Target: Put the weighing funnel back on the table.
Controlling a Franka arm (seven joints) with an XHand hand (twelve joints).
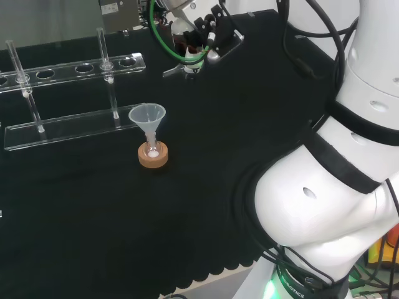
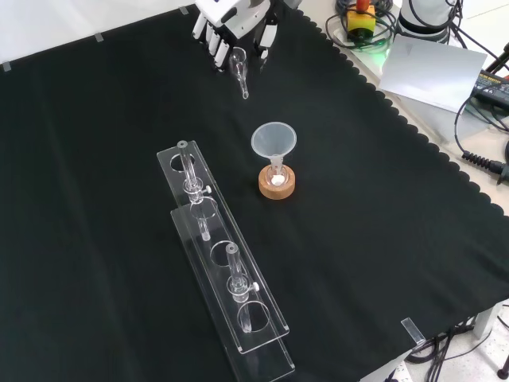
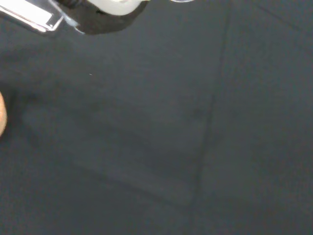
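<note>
The piece is still in the hand's grip. Near the desk's (image 2: 95,159) far edge in the front view, the hand (image 2: 235,24) is hanging over the black cloth with its fingers curled down around the weighing funnel (image 2: 239,70). The clear stem is poking out below the fingertips, toward the cloth. Whether the stem tip is already touching the cloth cannot be told. The next move is probably asking for the hand to stay where it is, still holding the piece. The fingers would be easing apart only later, down at the cloth, so the small piece is lying flat rather than rolling.

Nearest the desk's front edge in that view, a clear rack (image 2: 266,354) is lying at a slant. It is carrying two test tubes (image 2: 236,274) upright, and both are looking empty. Beyond it, toward the desk's middle, the funnel (image 2: 274,142) is standing mouth up and appears empty. Its stem is sitting in a small flask (image 2: 277,171) on a cork ring (image 2: 277,189). A pale spot is showing at the flask's bottom, but whether that is contents or a glint cannot be told. This group is standing well apart from the hand.
</note>
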